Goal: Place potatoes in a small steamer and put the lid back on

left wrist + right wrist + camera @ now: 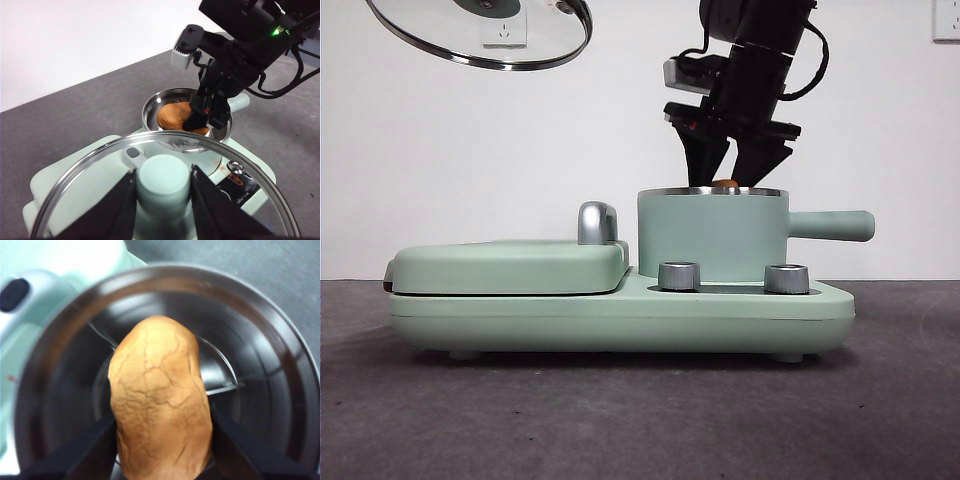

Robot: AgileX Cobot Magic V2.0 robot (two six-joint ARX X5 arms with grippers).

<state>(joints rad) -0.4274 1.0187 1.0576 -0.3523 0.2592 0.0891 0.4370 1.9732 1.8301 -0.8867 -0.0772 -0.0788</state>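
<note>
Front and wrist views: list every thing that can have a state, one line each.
potato: inside the steamer's mouth, clamped between the right end effector's jaws.
small steamer: uncovered, seated on the cooker base.
lid: off the steamer, held aloft by its knob.
griddle cover: closed flat.
left end effector: shut on the lid's knob.
right end effector: reaching into the steamer, shut on the potato.

Cracked orange-brown potato (159, 400) inside mint-green steamer (712, 235); glass lid (485, 35) aloft.
</note>
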